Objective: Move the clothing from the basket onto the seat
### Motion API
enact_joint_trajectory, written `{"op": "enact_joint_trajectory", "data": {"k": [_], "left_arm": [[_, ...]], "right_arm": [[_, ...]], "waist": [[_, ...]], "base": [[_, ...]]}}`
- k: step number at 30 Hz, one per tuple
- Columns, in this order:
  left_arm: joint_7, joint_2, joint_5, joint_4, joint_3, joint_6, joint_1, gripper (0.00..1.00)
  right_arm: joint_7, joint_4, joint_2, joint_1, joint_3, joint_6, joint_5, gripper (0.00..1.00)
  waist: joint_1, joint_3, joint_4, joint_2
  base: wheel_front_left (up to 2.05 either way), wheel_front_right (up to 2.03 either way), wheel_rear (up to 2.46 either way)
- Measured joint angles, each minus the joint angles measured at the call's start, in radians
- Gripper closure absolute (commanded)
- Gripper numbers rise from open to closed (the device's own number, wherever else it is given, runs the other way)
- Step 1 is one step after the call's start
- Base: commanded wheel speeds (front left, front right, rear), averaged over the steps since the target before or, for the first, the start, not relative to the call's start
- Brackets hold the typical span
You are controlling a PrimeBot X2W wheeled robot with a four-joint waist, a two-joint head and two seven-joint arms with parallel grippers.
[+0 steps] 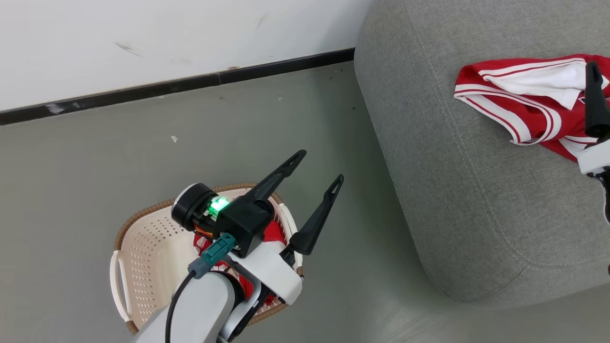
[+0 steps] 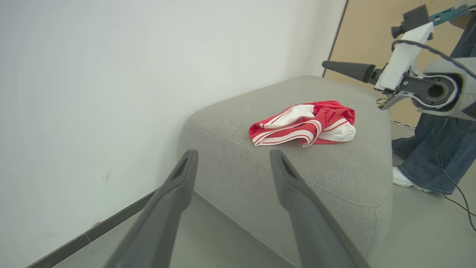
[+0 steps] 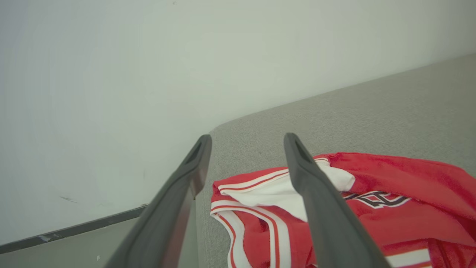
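Pale forearm and white wrist of the left arm (image 1: 267,274) rise from the bottom edge of the head view. They end in the left jaws, spread wide with nothing between them. These jaws hover over the basket (image 1: 143,247), tips pointing past its rim toward the seat, the wrist tilted rather than aimed straight down. I judge this a waiting pose above the basket.

Directly beneath those jaws, partly hidden by the wrist, red clothing (image 1: 272,234) lies in the basket, so the task looks only partly done. The basket stands on the grey floor (image 1: 95,157) near the seat's rounded corner, probably to keep each transfer short.

Beyond the tips of the left jaws sits the grey seat (image 1: 452,190). On it lies a crumpled red jersey (image 1: 519,102) with white bands and dark lettering. The right jaws hang above that jersey, parted wide and gripping nothing, and the cloth lies loose below them. The right arm (image 2: 405,56) reaches in roughly level across the seat from its far side.

Farthest off are a white wall (image 1: 190,28) and a person's legs (image 2: 438,149) in jeans beside the seat.
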Motion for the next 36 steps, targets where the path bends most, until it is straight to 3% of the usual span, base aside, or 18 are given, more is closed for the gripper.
{"op": "enact_joint_trajectory", "data": {"k": [23,36], "left_arm": [[-0.154,0.057,-0.069,0.099,0.222,0.102,0.132,0.00],[-0.195,0.092,-0.091,0.173,0.317,0.154,0.258,0.00]], "right_arm": [[-0.001,-0.167,0.097,0.129,0.134,0.000,-0.027,0.00],[-0.001,-0.195,0.162,0.220,0.131,0.000,-0.072,0.00]], "waist": [[0.0000,-0.110,0.028,0.0000],[0.0000,-0.192,0.066,0.0000]], "base": [[0.00,0.00,0.00],[0.00,0.00,0.00]]}}
